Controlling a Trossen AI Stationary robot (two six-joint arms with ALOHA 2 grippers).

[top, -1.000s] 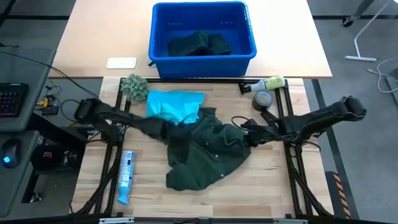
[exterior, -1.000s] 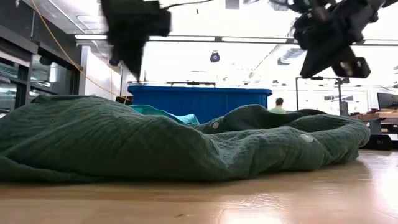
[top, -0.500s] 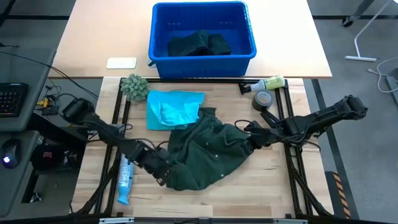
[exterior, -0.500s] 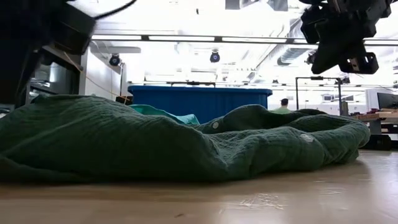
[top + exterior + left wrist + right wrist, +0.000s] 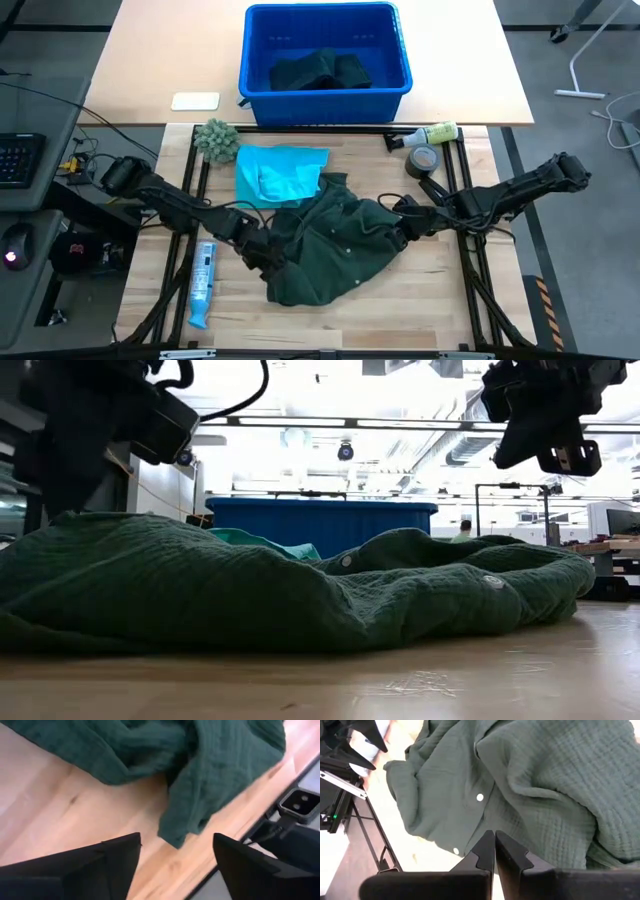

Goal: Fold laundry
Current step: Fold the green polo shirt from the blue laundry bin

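Note:
A dark green buttoned shirt lies crumpled on the wooden table, its far edge lapping over a flat turquoise piece. My left gripper stands open at the shirt's left edge. In the left wrist view a loose corner of the shirt lies just ahead of the gap between the fingers of my left gripper, untouched. My right gripper is shut with nothing in it over the shirt's right side. The low view shows my right gripper well above the cloth.
A blue bin holding dark cloth stands on the far table. A fuzzy grey-green ball lies far left, a blue and white tube near left, and a tape roll and a bottle far right.
My left gripper has gone from the shirt's far left part, beside the turquoise piece, toward the table's near edge and down along the shirt's left side, rolling as it went. The shirt lies as before. My right arm has kept still.

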